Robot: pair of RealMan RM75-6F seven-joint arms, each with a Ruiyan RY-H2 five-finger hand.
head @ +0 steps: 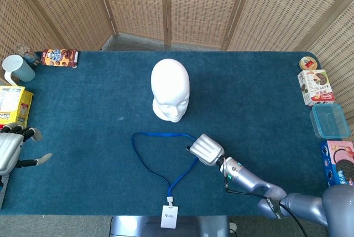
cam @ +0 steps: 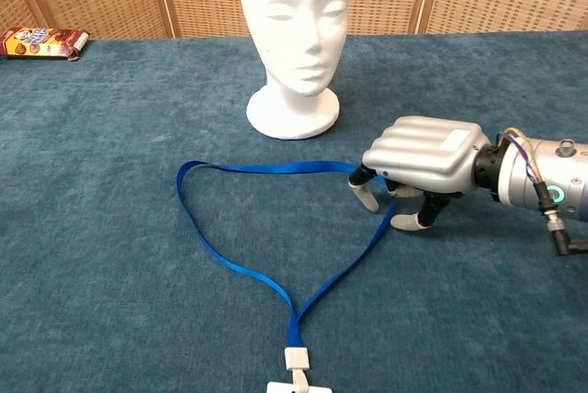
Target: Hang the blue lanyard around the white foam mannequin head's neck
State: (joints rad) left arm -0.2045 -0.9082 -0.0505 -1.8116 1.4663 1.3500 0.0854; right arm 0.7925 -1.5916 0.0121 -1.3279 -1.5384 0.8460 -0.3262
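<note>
The white foam mannequin head point(head: 170, 88) point(cam: 294, 21) stands upright at mid-table, facing me. In front of it the blue lanyard point(head: 145, 135) point(cam: 266, 169) lies flat in a loop, its white badge point(head: 169, 216) point(cam: 299, 387) at the near edge. My right hand point(head: 206, 149) point(cam: 423, 154) hovers palm down over the loop's right bend. Its fingertips point(cam: 367, 195) reach down to the cloth on both sides of the strap, which still lies flat. At the far left edge of the head view my left hand point(head: 11, 148) hovers with its fingers spread, holding nothing.
A cookie pack point(head: 60, 57) point(cam: 41, 42), a pale cup point(head: 17, 68) and a yellow box point(head: 12, 106) line the left side. Along the right edge are a round tin point(head: 308, 62), a snack box point(head: 315, 86), a clear container point(head: 329, 120) and a pink box point(head: 340, 162).
</note>
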